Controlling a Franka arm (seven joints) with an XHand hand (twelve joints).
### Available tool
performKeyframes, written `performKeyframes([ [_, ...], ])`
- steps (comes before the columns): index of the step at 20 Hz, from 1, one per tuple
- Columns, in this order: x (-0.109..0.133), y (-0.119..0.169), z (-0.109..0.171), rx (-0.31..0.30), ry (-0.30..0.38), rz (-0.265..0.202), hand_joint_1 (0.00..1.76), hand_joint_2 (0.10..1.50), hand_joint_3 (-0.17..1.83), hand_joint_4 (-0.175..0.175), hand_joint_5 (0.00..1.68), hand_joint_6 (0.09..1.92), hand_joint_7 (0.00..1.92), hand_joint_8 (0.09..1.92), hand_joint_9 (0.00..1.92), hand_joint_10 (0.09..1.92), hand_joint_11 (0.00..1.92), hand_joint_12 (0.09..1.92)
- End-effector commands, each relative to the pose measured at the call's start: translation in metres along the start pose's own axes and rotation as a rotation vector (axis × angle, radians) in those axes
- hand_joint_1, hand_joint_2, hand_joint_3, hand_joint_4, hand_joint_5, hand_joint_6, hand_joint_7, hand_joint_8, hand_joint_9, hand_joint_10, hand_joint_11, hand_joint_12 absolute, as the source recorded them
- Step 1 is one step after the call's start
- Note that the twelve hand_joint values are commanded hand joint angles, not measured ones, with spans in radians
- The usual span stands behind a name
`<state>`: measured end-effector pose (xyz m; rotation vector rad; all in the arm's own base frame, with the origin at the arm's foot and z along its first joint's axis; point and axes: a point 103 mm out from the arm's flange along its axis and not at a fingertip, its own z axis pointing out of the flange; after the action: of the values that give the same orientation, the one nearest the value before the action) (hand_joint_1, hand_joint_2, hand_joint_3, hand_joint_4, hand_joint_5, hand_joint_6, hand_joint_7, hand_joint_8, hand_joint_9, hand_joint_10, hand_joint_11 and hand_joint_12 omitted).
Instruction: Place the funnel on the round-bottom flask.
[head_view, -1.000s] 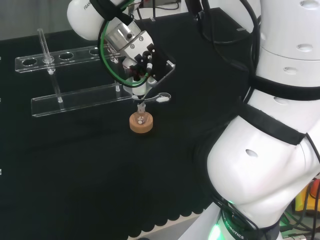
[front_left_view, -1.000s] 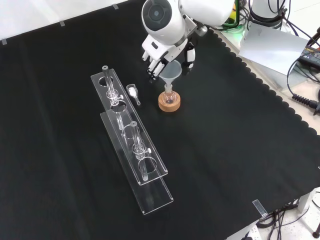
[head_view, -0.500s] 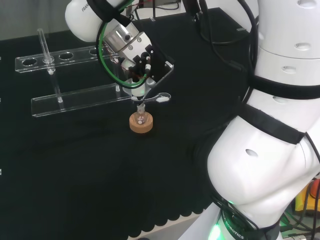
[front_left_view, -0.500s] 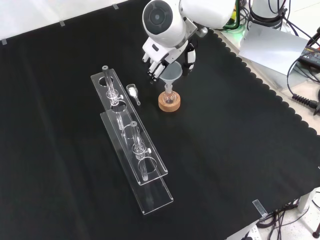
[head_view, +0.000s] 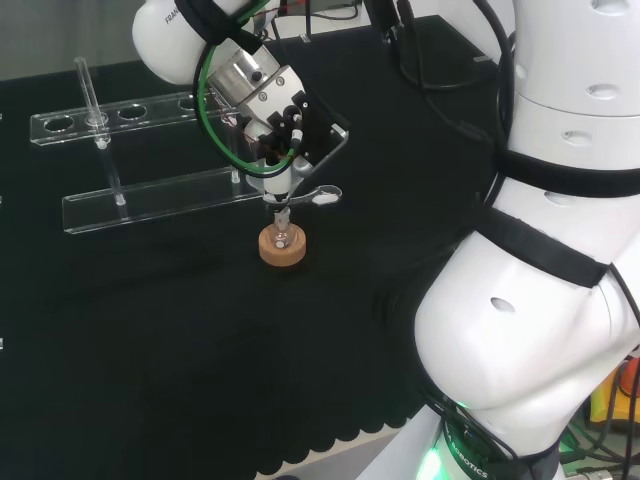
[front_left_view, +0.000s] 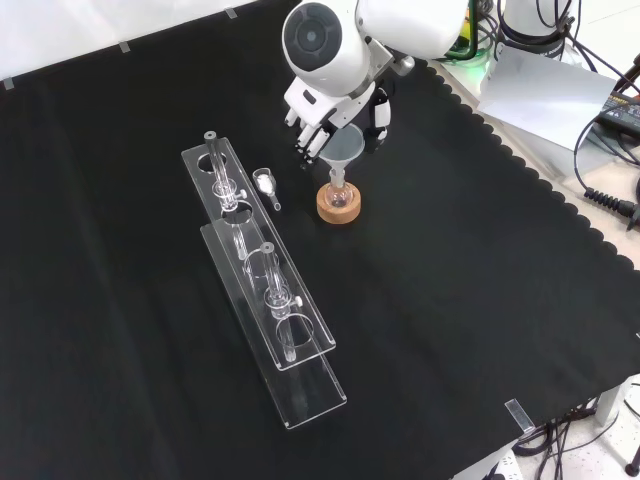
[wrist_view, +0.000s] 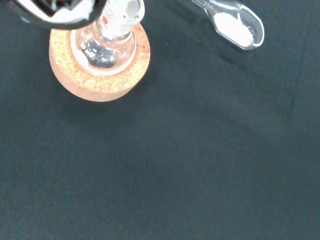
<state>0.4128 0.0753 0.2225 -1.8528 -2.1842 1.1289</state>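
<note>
Racks (front_left_view: 262, 300) of clear plastic run from the upper left of the front view down toward its lower middle, with glass tubes standing in them. Just right of their upper end lies a small clear scoop (front_left_view: 265, 183) holding white powder, bare on the black bench (front_left_view: 460, 300). Further right, at upper centre, the round-bottom flask (front_left_view: 338, 195) sits upright in its cork ring (front_left_view: 339, 207). The funnel (front_left_view: 342, 146) hangs directly over it, stem pointing down at the flask's neck, the tip at or just inside the mouth; I cannot tell which. The hand (front_left_view: 322, 120) above it has its fingers curled round the funnel's cone, grasping it.

This looks like the seating step: the funnel is lined up but not yet released. The next move probably calls for a straight, slow descent until the cone rests on the neck, keeping the stem centred so the light flask is not tipped from its ring, then opening the fingers and lifting clear.
</note>
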Motion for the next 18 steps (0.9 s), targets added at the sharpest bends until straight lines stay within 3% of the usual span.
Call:
performKeyframes([
  [1,-0.001,0.0,0.001,0.028,0.01,-0.005,0.78,0.67,0.68,-0.043,0.36,0.49,0.36,0.7,0.86,0.51,0.54,1.32],
  [4,-0.001,-0.001,0.001,0.022,0.023,-0.018,0.71,0.64,0.63,-0.046,0.31,0.25,0.27,0.72,0.77,0.58,0.49,1.35],
  [7,-0.001,-0.002,0.0,0.033,0.013,-0.021,0.66,0.62,0.57,-0.046,0.28,0.12,0.22,0.73,0.72,0.6,0.47,1.36],
  [15,-0.001,-0.007,0.0,0.044,-0.003,-0.014,0.63,0.61,0.53,-0.042,0.24,0.09,0.16,0.71,0.67,0.6,0.45,1.37],
  [18,-0.004,-0.011,0.0,0.019,0.014,-0.015,0.61,0.61,0.51,-0.041,0.23,0.09,0.14,0.71,0.63,0.61,0.44,1.38],
])
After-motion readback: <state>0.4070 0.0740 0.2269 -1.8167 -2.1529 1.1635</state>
